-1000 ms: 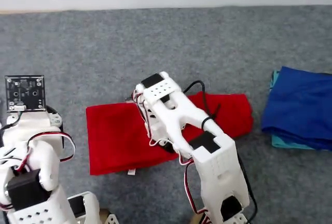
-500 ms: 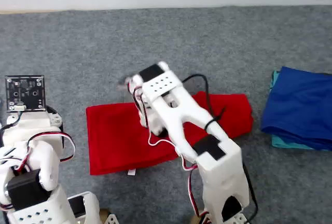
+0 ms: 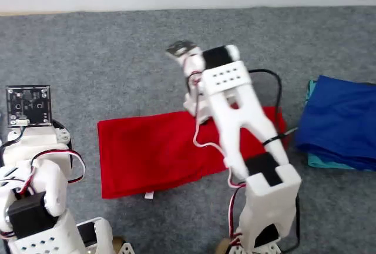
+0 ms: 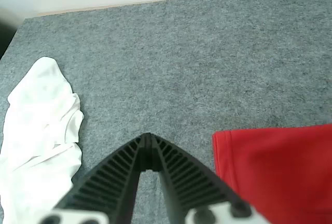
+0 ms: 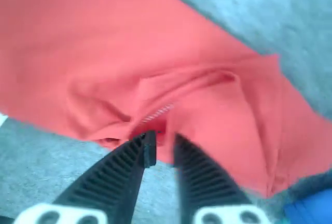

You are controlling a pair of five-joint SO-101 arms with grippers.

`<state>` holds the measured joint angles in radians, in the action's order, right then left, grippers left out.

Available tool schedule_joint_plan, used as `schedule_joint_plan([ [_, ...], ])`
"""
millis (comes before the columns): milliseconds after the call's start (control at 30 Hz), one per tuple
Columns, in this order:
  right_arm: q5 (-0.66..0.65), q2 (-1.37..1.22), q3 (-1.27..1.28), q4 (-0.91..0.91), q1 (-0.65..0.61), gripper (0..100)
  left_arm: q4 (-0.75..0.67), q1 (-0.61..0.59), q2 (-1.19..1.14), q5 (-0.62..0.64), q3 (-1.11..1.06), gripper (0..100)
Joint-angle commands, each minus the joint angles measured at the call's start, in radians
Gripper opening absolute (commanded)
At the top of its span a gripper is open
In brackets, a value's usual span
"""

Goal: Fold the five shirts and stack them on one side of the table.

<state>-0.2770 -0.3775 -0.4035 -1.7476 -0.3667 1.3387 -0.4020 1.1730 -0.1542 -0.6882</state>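
White shirt (image 4: 36, 130) crumpled on grey mat (image 3: 117, 48). L gripper (image 4: 149, 142) tips pressed together, empty. Red shirt (image 3: 147, 154) flat mid-table, spanning 9 to 3 o'clock. R gripper (image 5: 162, 143) near its 12 o'clock edge, fingers slightly apart, empty. Blue shirt (image 3: 343, 119) on teal shirt (image 3: 323, 161) at 3 o'clock.

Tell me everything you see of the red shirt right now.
The red shirt is soft plain cloth, folded into a long flat band lying mid-table on the grey mat. A small white tag pokes out at its near edge. Creases bunch by the right gripper, open just above one edge. It lies apart from the blue stack.
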Motion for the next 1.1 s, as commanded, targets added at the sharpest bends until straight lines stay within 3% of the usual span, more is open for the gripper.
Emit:
schedule_joint_plan([
  [0,0.000,-0.019,-0.046,-0.031,0.068,1.7,-0.014,0.003,0.006,-0.003,0.002,0],
  [200,0.000,-0.097,-0.046,-0.038,0.160,0.9,-0.020,0.000,0.008,-0.002,-0.024,0],
  [400,0.000,0.028,-0.029,-0.045,0.180,1.3,-0.028,-0.043,0.009,0.003,-0.091,0],
  [700,0.002,0.338,0.295,-0.038,0.229,20.6,-0.143,-0.127,0.009,-0.003,-0.091,0],
  [833,-0.011,0.371,0.397,0.024,0.280,20.7,-0.173,-0.126,0.009,-0.003,-0.096,0],
  [1067,-0.118,0.340,0.555,0.294,0.346,20.6,-0.199,-0.126,0.003,-0.005,-0.096,0],
])
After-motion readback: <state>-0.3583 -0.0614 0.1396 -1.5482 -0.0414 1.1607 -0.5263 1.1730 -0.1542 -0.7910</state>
